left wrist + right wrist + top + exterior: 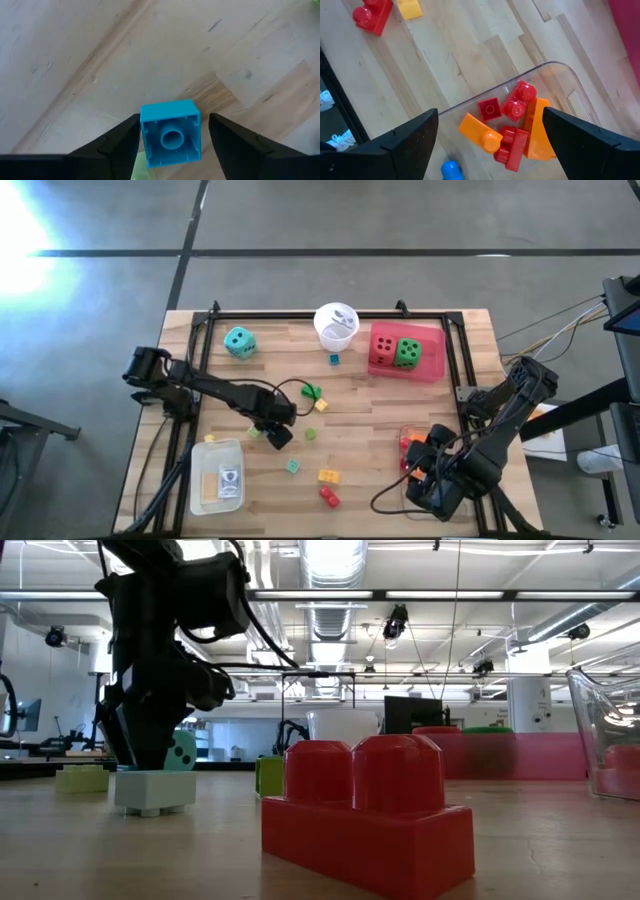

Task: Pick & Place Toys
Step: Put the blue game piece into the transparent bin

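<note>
Blue brick (170, 138): between the L fingers, hollow underside facing the wrist cam, resting on the wooden table (100, 60).
L gripper (172, 135): fingers part open around the brick; one finger (120, 142) touches its side, the other (232, 142) stands just apart (no firm clamp seen).
R gripper (487, 137): fingers spread wide, holding nothing, above the clear tray (555, 75).
Tray contents: red + orange bricks (512, 127) lying between the R fingers.
Red brick (372, 15): on the table, well beyond the R fingertips, next to a yellow brick (410, 7).

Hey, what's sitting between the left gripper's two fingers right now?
A blue brick lying hollow side up, as the left wrist view shows. It sits between the left gripper fingers, with a small gap visible on one side.
</note>
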Motion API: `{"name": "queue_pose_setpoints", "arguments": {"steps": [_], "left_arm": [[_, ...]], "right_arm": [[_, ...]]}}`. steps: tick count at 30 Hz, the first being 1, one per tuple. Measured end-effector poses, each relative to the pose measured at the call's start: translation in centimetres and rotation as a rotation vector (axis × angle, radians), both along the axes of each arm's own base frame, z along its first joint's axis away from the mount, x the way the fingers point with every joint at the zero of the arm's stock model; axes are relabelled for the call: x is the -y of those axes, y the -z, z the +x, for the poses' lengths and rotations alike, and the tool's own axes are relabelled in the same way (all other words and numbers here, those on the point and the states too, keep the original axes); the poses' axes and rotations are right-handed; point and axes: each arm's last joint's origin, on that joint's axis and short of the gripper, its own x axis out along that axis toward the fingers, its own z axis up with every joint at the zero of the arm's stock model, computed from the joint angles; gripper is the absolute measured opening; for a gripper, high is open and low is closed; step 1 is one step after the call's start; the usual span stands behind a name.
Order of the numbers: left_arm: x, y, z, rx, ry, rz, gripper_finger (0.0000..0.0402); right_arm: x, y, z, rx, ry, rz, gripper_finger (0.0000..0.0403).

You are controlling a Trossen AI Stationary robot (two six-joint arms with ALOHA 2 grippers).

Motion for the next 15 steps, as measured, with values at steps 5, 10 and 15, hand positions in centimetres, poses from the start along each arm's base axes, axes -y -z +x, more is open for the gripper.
{"name": "queue_pose_setpoints", "arguments": {"steps": [5, 10, 15], "left_arm": [[-0.01, -0.04, 0.09, 0.001, -0.001, 0.009, 0.0236], [-0.03, -0.29, 0.14, 0.004, 0.035, 0.021, 0.0193], [0.06, -0.40, 0.45, 0.032, 0.054, 0.005, 0.0129]], "right_arm": [[-0.01, 0.00, -0.01, 0.001, 0.001, 0.000, 0.0351], [0.01, 0.00, -0.01, 0.001, -0.002, -0.003, 0.0351], [0.03, -0.02, 0.02, 0.017, 0.005, -0.014, 0.0351]]}}
